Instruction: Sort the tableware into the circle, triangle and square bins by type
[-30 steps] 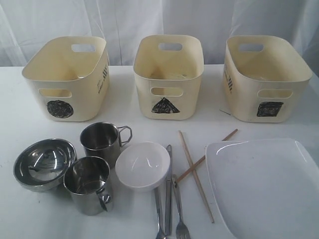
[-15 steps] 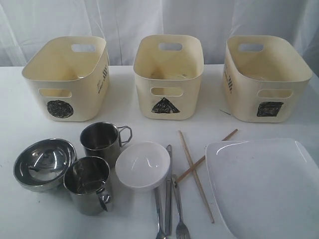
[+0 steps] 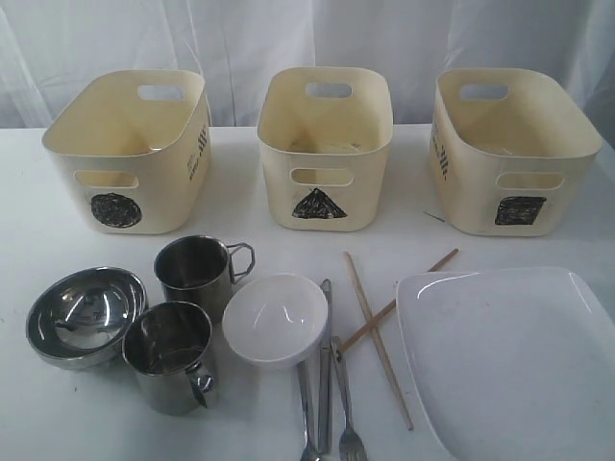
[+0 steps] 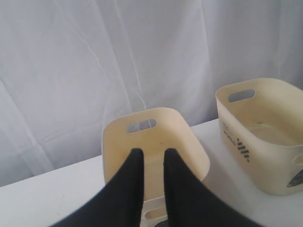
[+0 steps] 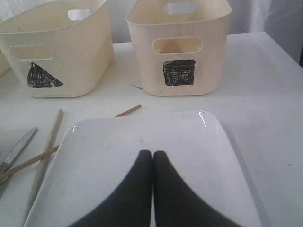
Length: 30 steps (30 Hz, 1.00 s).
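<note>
Although sorting has not begun, the left end effector (image 4: 153, 152) is slightly open: its two dark fingers stand a narrow gap apart with nothing between them. It hangs high in front of a cream bin that looks like the circle bin (image 4: 154, 142), with the triangle bin (image 4: 260, 127) beside that. The right end effector (image 5: 152, 153) is closed, its fingers pressed together on nothing, and it hovers over the near part of the large white plate (image 5: 142, 137) without visibly touching it.

Further out, the past second has changed nothing on the worktop (image 3: 29, 202), where every piece lies as it did. Neither arm reaches into the exterior view. I judge this to be the start of the task, with no first pick committed.

The circle bin (image 3: 125, 154), the triangle one and the square one stand in a row at the back. No tableware shows inside any of them, as far as the cameras see into them. All of it waits in front:
- The steel bowls (image 3: 86, 317) sit nested at far left.
- The two steel mugs (image 3: 197, 269) (image 3: 171, 355) stand close together next to them.
- The small white bowl (image 3: 276, 319) sits just beside the mugs.
- The cutlery (image 3: 327, 384) lies against that bowl's edge.
- The chopsticks (image 3: 375, 327) lie crossed between the cutlery and the plate.
</note>
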Tool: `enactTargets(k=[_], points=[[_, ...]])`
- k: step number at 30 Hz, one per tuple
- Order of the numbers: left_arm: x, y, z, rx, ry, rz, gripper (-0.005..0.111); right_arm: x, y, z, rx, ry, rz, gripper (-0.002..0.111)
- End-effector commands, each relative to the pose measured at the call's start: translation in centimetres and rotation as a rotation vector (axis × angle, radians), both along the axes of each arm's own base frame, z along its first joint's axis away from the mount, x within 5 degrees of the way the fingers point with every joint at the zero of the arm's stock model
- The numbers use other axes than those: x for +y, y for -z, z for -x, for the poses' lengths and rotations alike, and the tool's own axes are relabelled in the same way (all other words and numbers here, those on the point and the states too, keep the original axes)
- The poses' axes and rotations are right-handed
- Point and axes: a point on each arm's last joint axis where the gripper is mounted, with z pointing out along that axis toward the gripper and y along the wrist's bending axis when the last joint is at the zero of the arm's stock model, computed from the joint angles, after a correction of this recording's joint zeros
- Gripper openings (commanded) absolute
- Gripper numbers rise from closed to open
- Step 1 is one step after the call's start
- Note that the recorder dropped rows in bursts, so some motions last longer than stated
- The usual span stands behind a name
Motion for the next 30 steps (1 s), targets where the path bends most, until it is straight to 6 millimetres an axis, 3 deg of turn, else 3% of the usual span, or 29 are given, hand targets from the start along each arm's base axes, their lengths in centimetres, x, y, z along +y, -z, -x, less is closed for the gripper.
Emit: enactTargets(k=[1,7,15,30], points=[[-0.1,-0.1,0.0,-0.015,0.01,-0.055,0.023,0.0,0.1,0.0,0.0,-0.001,0.002,0.0],[-0.3,-0.1,0.0,-0.012,0.035,-0.052,0.023,0.0,0.1,0.0,0.0,-0.001,0.002,0.0],[0.7,-0.1,-0.3,0.013,-0.082,0.053,0.023,0.0,0.1,0.0,0.0,-0.001,0.002,0.0],[-1.6,0.6,0.3,0.059,0.125,0.077,0.023,0.0,0.1,0.0,0.0,-0.001,0.002,0.0]])
